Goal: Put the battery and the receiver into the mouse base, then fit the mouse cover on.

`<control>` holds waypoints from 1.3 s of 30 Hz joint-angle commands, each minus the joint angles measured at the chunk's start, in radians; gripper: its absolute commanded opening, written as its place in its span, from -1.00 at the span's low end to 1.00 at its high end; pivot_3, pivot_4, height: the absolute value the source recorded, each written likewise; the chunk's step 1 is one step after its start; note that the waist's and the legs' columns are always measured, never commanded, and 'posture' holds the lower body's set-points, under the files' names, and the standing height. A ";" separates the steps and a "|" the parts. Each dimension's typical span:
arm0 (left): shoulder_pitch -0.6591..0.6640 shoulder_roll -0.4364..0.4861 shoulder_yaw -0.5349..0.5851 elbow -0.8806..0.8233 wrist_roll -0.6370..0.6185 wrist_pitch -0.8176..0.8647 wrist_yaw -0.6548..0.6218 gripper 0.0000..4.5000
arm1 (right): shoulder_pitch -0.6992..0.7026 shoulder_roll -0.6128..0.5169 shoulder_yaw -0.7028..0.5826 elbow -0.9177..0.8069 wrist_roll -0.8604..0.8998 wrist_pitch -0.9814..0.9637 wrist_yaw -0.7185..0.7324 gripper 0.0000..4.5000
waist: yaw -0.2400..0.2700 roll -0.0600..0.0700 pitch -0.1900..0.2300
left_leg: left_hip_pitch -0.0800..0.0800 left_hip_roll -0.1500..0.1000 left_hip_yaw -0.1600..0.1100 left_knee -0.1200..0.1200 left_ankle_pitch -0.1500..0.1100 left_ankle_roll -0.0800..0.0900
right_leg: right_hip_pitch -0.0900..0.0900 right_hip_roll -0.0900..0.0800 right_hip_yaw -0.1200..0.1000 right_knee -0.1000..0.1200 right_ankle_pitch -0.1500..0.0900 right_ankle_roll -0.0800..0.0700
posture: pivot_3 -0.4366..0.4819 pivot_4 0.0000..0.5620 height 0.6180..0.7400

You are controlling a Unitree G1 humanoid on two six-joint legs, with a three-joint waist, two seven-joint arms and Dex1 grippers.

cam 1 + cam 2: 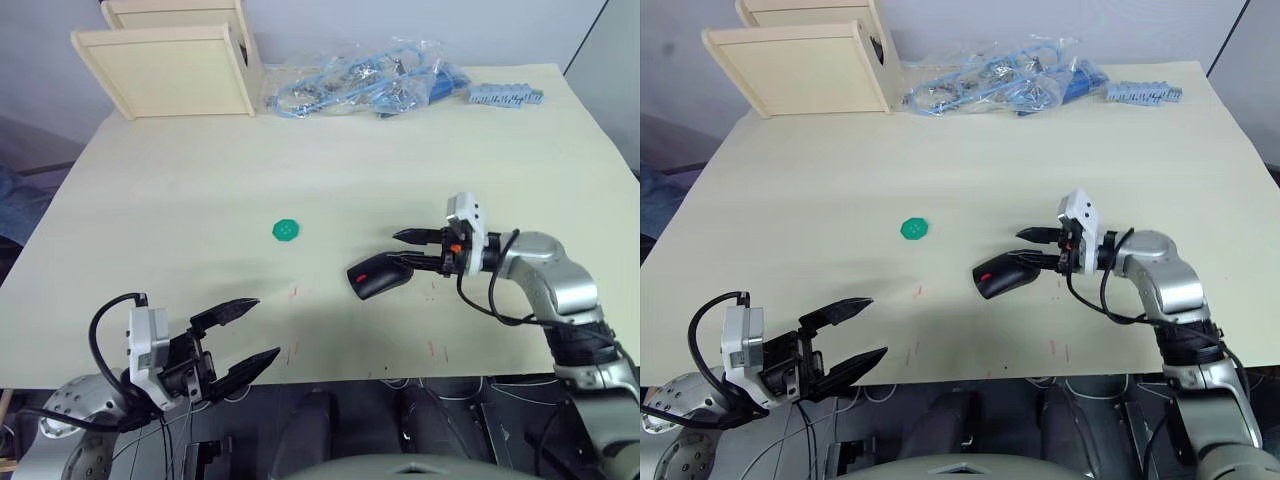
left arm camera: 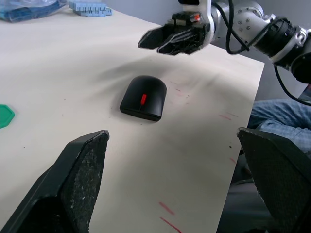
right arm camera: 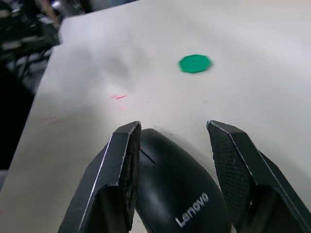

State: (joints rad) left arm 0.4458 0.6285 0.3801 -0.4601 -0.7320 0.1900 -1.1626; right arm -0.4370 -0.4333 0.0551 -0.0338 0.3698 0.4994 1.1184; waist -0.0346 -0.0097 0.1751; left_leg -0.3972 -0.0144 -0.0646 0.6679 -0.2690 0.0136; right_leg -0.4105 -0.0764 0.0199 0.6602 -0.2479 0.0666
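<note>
Fingers of both grippers apart, nothing held; assembled mouse on table.
Right gripper [image 1: 412,250] hovers with its fingers [image 3: 121,170] partly open at the rear of the mouse cover [image 1: 378,277], which sits on the mouse base near the table's [image 1: 180,180] front edge. Right wrist view reveals "Lenovo" lettering on the cover; left wrist view shows its red wheel. Left gripper [image 1: 245,334] is splayed wide, well apart. Green disc [image 1: 287,231] lies nearby.

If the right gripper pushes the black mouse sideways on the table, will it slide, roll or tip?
The mouse lies flat and low on the table, so it would probably slide, not roll or tip. Its top looks smooth and curved, so the fingers of the right gripper might slip. It looks stiff.
</note>
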 commanded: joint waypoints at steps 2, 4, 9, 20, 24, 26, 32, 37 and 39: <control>-0.009 0.013 0.009 -0.004 -0.017 -0.002 -0.013 1.00 | 0.086 0.061 -0.030 -0.087 0.046 -0.006 -0.113 0.01 | -0.001 0.000 0.000 | 0.000 0.000 0.000 0.000 0.000 0.000 | 0.000 0.000 0.000 0.000 0.000 0.000 | -0.05 -0.47 1.00; -0.010 0.013 0.010 -0.003 -0.017 -0.001 -0.015 1.00 | 0.105 0.073 -0.032 -0.096 0.052 -0.010 -0.141 0.01 | -0.002 0.000 0.000 | 0.000 0.000 0.001 0.000 0.000 0.000 | 0.000 0.000 0.001 0.000 0.000 0.000 | -0.05 -0.47 1.00; -0.011 0.013 0.011 -0.005 -0.017 -0.001 -0.018 1.00 | 0.141 0.101 -0.015 -0.090 0.051 -0.031 -0.196 0.01 | -0.002 0.000 0.000 | 0.000 0.000 0.001 0.000 0.000 0.000 | 0.000 0.002 0.002 0.000 0.000 0.000 | -0.05 -0.47 1.00; -0.013 0.007 0.004 -0.006 -0.014 -0.002 -0.011 1.00 | 0.217 0.128 0.091 0.068 0.018 -0.041 -0.176 0.01 | -0.006 -0.002 -0.002 | 0.002 0.000 0.002 0.000 0.000 0.000 | 0.001 0.003 0.003 0.000 0.000 0.000 | -0.05 -0.47 1.00; -0.019 0.004 -0.001 0.000 -0.012 -0.001 -0.009 1.00 | 0.205 0.148 0.070 0.107 0.044 -0.031 -0.175 0.01 | -0.008 -0.005 -0.005 | 0.007 0.001 0.002 -0.001 0.000 0.000 | 0.004 0.005 0.004 0.000 0.000 -0.001 | -0.05 -0.47 1.00; -0.021 0.002 -0.002 0.002 -0.011 -0.002 -0.009 1.00 | 0.198 0.153 0.068 0.127 0.045 -0.037 -0.176 0.01 | -0.009 -0.007 -0.006 | 0.010 0.002 0.003 -0.002 0.000 0.000 | 0.006 0.006 0.005 0.000 -0.001 -0.001 | -0.05 -0.47 1.00; -0.025 -0.003 -0.010 0.008 -0.005 -0.005 -0.009 1.00 | 0.188 0.175 0.100 0.239 -0.002 -0.117 -0.165 0.01 | -0.012 -0.009 -0.009 | 0.020 0.003 0.005 -0.008 0.000 0.000 | 0.014 0.007 0.007 -0.002 -0.001 -0.003 | -0.05 -0.47 1.00; -0.030 -0.001 -0.003 0.012 -0.016 0.007 0.003 1.00 | 0.197 0.191 0.028 0.173 0.032 -0.201 -0.195 0.01 | -0.013 -0.009 -0.010 | 0.022 0.009 0.005 -0.009 0.000 0.000 | 0.014 0.011 0.007 -0.002 -0.002 -0.006 | -0.05 -0.47 1.00; -0.026 0.000 0.006 0.012 -0.028 0.020 0.012 1.00 | 0.205 0.171 -0.003 0.106 0.059 -0.191 -0.202 0.01 | -0.009 -0.007 -0.008 | 0.021 0.010 0.005 -0.009 0.000 0.000 | 0.013 0.011 0.006 -0.002 -0.002 -0.007 | -0.05 -0.47 1.00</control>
State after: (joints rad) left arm 0.4154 0.6270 0.3643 -0.4483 -0.7354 0.2057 -1.1574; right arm -0.2480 -0.2497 0.0545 0.1068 0.4230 0.2859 0.9219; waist -0.0432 -0.0169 0.1668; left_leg -0.3767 -0.0044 -0.0600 0.6584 -0.2692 0.0134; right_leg -0.3973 -0.0651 0.0260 0.6581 -0.2501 0.0600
